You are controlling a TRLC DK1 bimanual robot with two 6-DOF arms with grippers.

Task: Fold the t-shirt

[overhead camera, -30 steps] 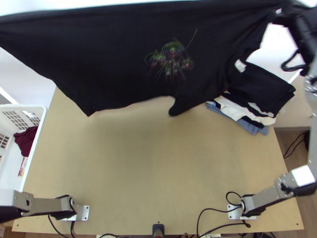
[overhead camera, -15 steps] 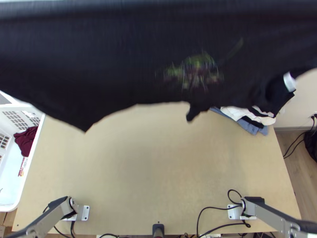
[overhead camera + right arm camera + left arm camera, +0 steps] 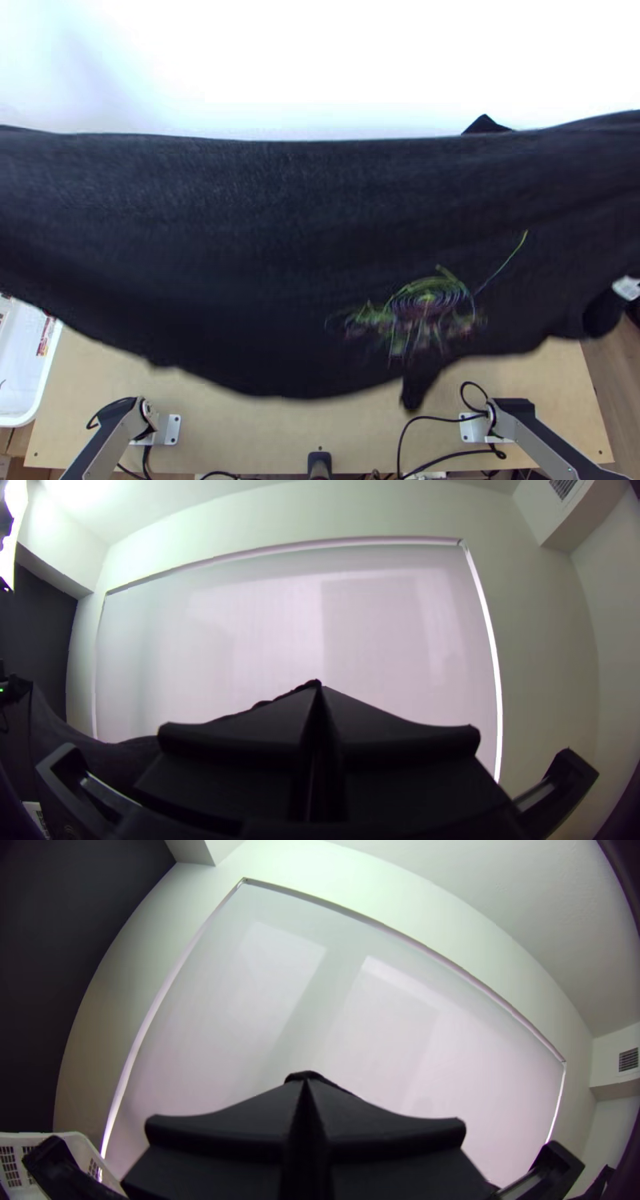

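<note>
Hanging between left fingers and right fingers, the t-shirt sags.

- left arm: link angles outward from base, runs off bottom edge in top view
- right arm: same, mirrored
- left claw: fingers together, tips meeting
- right claw: fingers together, tips meeting
</note>
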